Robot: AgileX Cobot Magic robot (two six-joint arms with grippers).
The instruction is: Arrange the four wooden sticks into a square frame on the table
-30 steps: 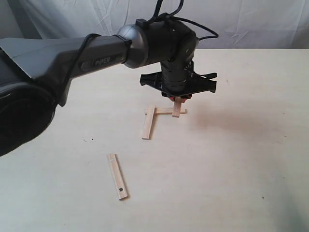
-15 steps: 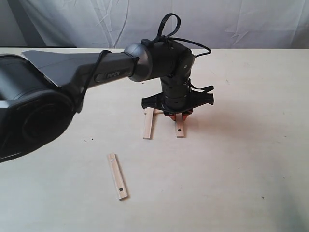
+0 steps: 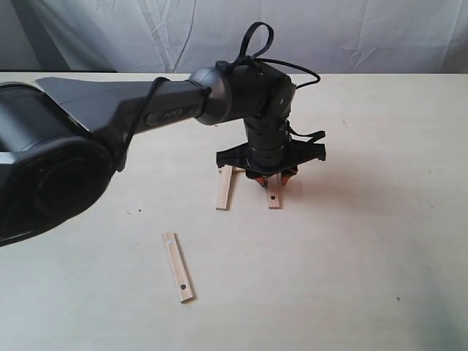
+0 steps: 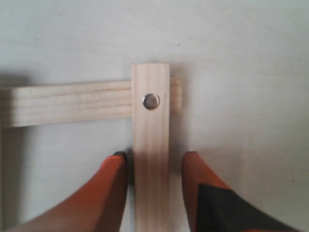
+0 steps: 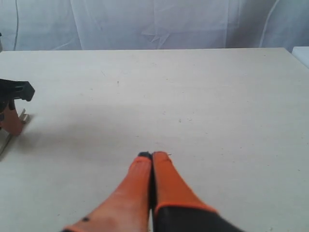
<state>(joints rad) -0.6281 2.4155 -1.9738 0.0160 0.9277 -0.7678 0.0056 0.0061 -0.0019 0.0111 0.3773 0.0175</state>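
Observation:
My left gripper (image 3: pixel 273 180) is low over the table (image 3: pixel 351 241), pointing straight down. In the left wrist view its orange fingers (image 4: pixel 112 183) straddle a pale wooden stick (image 4: pixel 150 145), with a visible gap on one side, so the left gripper (image 4: pixel 154 157) is open. That stick (image 3: pixel 273 196) has a metal screw near its end and lies across the end of a second stick (image 4: pixel 67 102). A third stick (image 3: pixel 224 187) lies parallel, to the left. The fourth stick (image 3: pixel 178 267) lies alone nearer the front. My right gripper (image 5: pixel 152 155) is shut on nothing, hovering over bare table.
A white cloth backdrop (image 3: pixel 351 33) hangs behind the table's far edge. The left arm's dark body (image 3: pixel 88 117) stretches in from the left over the tabletop. The right wrist view catches the left gripper (image 5: pixel 12 104) at its edge.
The left gripper came toward the front and sank to the table with its stick, which now lies flat across the cross stick's end. The right gripper's earlier position is not shown.

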